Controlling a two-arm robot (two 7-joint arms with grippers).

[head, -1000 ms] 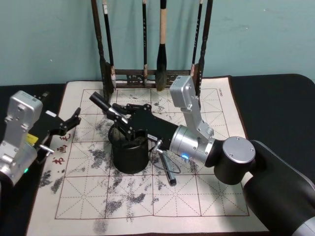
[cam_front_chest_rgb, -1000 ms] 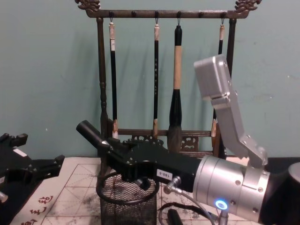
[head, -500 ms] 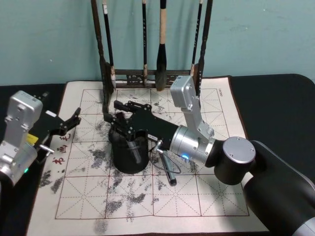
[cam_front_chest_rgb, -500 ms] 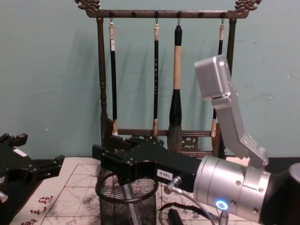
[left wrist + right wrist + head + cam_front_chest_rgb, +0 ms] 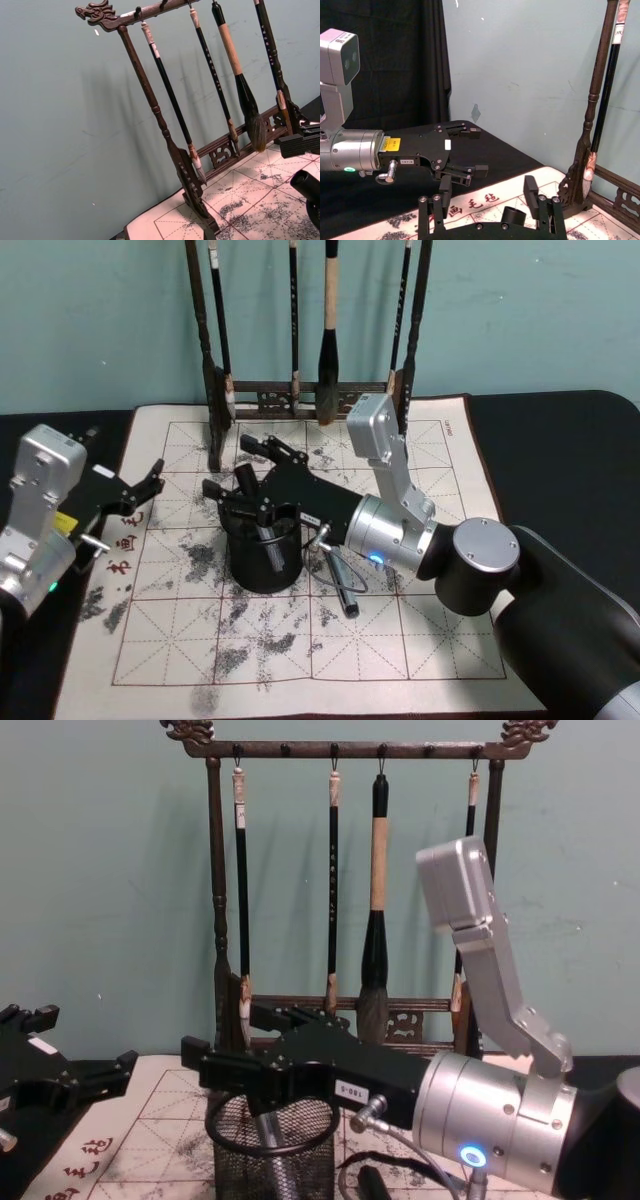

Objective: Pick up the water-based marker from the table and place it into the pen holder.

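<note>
Left gripper (image 5: 140,495): at the mat's left edge, well apart from the cup, fingers spread, holding nothing.
Mat (image 5: 430,640): ink-stained gridded sheet under everything.
Pen holder (image 5: 262,558): left of the mat's centre, upright.
Marker (image 5: 512,216): inside the pen holder, leaning, top end above the rim.
Right gripper (image 5: 235,472): directly over the cup, fingers parted on either side of the marker's top, clear of it.
Dark pen (image 5: 340,588): lying just right of the cup, beneath the right arm.
Brush rack (image 5: 300,392): far edge, behind the cup, brushes hanging.
</note>
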